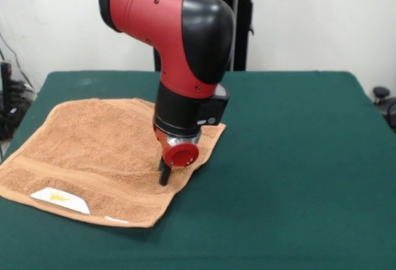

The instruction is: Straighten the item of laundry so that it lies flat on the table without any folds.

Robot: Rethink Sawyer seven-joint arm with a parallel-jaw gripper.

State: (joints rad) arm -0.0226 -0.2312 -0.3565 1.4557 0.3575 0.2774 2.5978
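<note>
A light-brown terry towel (93, 152) lies spread on the left half of the dark green table (291, 158). It looks mostly flat, with woven border bands near its front edge. A white label with a yellow mark (60, 199) shows at its front left. A small white patch shows at the front edge. The red and black arm comes down over the towel's right part. My gripper (164, 176) points down and touches the towel near its right edge. Two dark fingers show below the red wrist cap.
Cables and dark equipment (9, 96) sit off the table's left side. Another dark object (383, 100) stands past the right edge. The table's right half is bare green cloth.
</note>
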